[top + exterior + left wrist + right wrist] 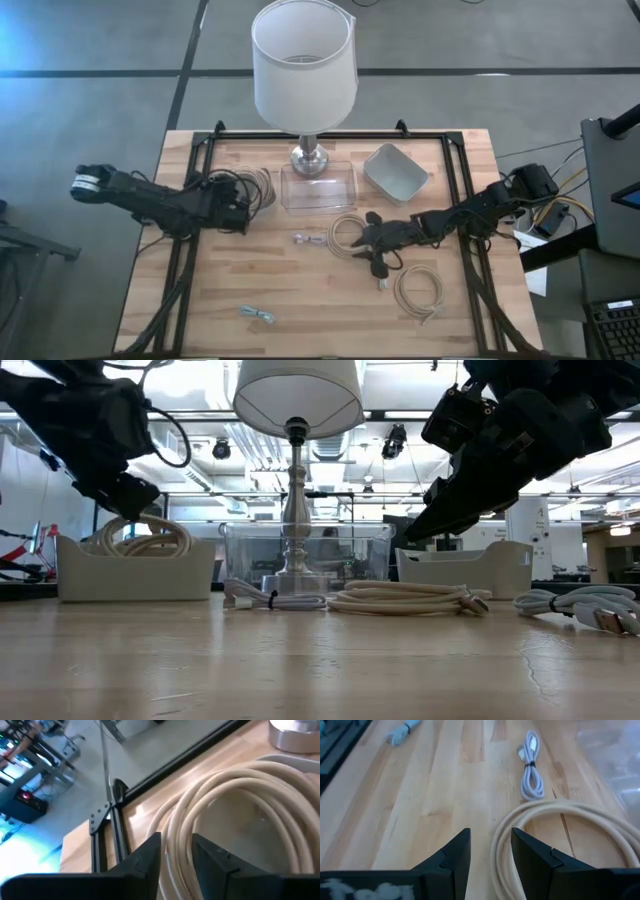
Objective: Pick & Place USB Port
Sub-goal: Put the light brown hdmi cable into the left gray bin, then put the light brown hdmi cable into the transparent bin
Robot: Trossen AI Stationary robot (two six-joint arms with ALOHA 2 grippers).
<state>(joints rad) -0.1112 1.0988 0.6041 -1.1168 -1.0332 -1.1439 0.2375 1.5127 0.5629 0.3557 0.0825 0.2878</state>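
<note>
A cream coiled USB cable (235, 795) lies in a white bin (135, 575) on the table's left. My left gripper (176, 852) is open above it, a finger on either side of the coil's strands (258, 185). A second cream coil (340, 228) lies flat on the table's middle. My right gripper (491, 845) is open and hovers above that coil's rim (502, 840), seen clear of it in the low view (415, 535). A small white cable (531, 770) lies just beyond it. My left gripper comes slanting down from the table's left, and several strands of the coil (175, 835) run between its two fingers. I cannot tell whether the fingers touch the strands. The coil rests in the bin.
A lamp (305, 70) stands at the far middle with a clear container (318, 188) in front of it. An empty white bin (395, 172) sits to the right. A third coil (420, 290) and a bluish bundled cable (258, 314) lie near the front edge.
</note>
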